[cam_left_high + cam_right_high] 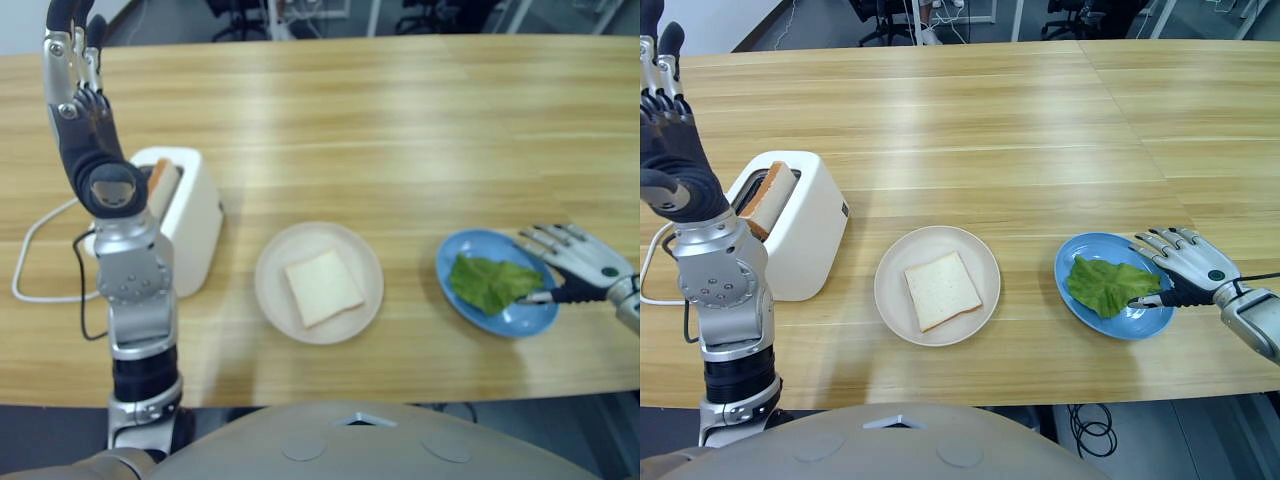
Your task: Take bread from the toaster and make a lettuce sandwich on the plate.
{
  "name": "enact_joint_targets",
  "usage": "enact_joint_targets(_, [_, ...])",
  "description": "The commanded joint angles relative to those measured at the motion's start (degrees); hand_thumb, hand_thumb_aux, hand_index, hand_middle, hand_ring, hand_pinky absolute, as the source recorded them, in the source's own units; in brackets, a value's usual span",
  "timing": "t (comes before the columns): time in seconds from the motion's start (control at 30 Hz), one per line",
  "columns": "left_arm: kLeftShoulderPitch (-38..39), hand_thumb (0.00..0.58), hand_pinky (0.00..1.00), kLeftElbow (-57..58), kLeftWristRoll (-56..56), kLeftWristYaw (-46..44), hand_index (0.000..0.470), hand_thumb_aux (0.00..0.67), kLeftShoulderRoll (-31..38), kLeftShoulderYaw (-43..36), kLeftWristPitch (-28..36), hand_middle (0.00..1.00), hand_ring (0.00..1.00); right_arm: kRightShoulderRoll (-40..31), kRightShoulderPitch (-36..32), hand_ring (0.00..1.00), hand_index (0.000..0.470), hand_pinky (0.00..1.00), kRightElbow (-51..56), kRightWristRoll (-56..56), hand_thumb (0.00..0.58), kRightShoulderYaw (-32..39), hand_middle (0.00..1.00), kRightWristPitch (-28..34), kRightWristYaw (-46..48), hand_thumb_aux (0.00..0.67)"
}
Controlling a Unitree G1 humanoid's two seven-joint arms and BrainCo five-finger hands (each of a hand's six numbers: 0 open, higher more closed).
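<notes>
The bread first: we've got one slice [940, 290] lying flat in the middle of the cream plate [886, 270], a bit skewed, with nothing on top of it. A second slice [770, 195] is standing in the slot of the white toaster [805, 240], its crust poking up above the top. The toaster sits just to the left of the cream plate, near it but not touching.

To the right of the cream plate, with a gap between them, we see the blue plate [1110, 326] with the lettuce leaf [1105, 285] lying on it.

The right hand [1195, 265] is low at the blue plate's right rim. Its fingers [1165, 240] are stretched out and fanned over the rim, and the thumb tip sits right at the leaf's right edge. We can't tell for sure if it's actually pinching the leaf, but it doesn't look closed on anything.

The left hand [662, 90] is up in the air at the far left, above and behind the toaster, fingers pointing upward, mostly straight, and holding nothing.

Everything is on the light wooden table [990, 130].
</notes>
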Motion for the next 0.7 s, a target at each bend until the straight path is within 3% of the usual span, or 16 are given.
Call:
enact_joint_targets(0.03, [0.7,0.0,0.0,-0.7,0.8,-0.5,0.0,0.0,-0.3,0.5,0.6,0.0,0.0,-0.1,-2.2,0.0,0.0,0.0,-0.3,-1.2,0.0,3.9,0.0,-0.3,0.8,0.0])
enact_joint_targets(0.7, [1.6,0.0,0.0,-3.4,-0.7,-4.2,0.0,0.0,0.6,2.1,2.1,0.0,0.0,2.8,-11.4,0.0,0.0,0.0,7.9,-6.1,0.0,18.1,0.0,0.5,-0.4,0.0])
